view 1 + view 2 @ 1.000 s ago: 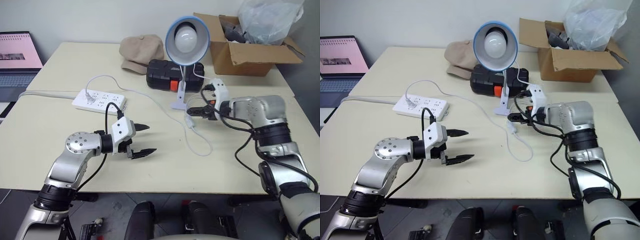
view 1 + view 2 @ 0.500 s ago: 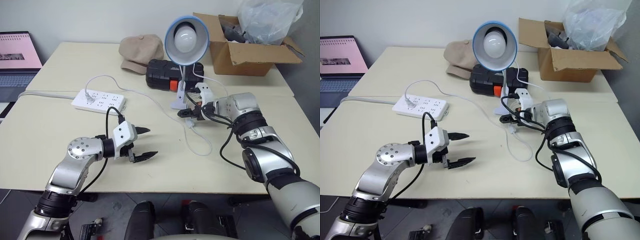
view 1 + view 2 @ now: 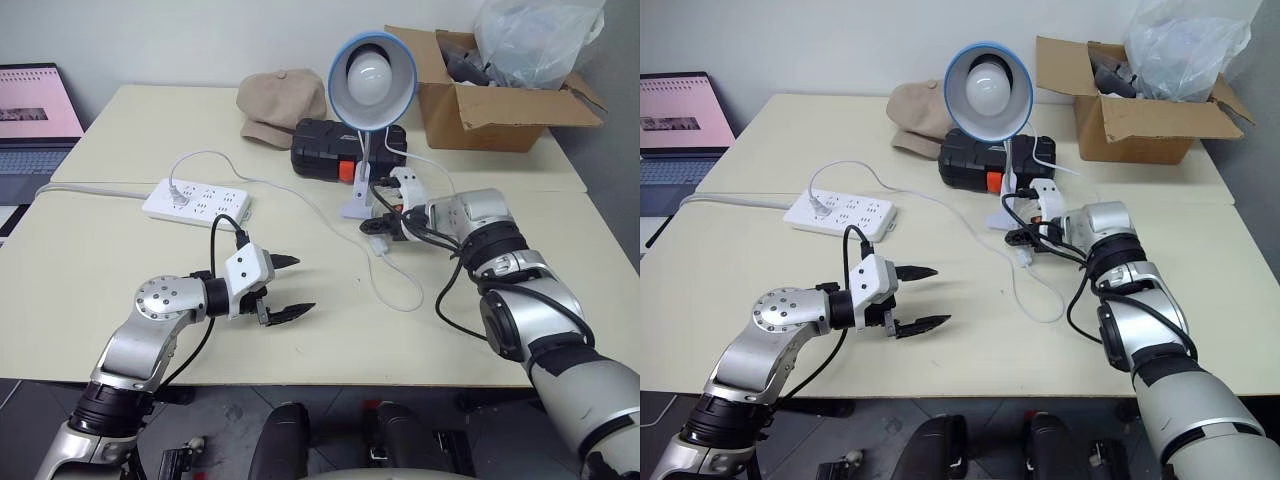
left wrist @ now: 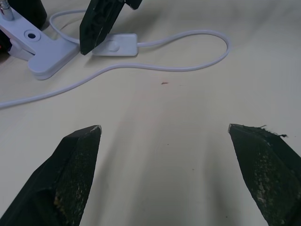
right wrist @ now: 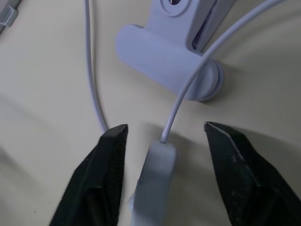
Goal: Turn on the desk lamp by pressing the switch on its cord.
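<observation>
The desk lamp [image 3: 372, 72], with a light-blue shade and an unlit white bulb, stands on its white clamp foot [image 3: 355, 206] at the middle of the table. Its thin white cord [image 3: 410, 295] loops toward the front. The small white switch [image 5: 155, 174] lies just in front of the clamp foot [image 5: 169, 61]. My right gripper [image 3: 374, 228] hangs over it, open, with one black finger on each side and a gap on one side. My left gripper [image 3: 303, 283] hovers open over bare table, nearer the front, with nothing between its fingers.
A white power strip [image 3: 197, 200] lies at the left with a white plug in it. Behind the lamp sit a black case [image 3: 330, 148] and a beige cap [image 3: 283, 103]. A cardboard box [image 3: 490, 105] stands at the back right. A laptop [image 3: 35, 110] is at the far left.
My right gripper has moved left and down from beside the cord to the switch in front of the clamp foot. The left arm has kept still.
</observation>
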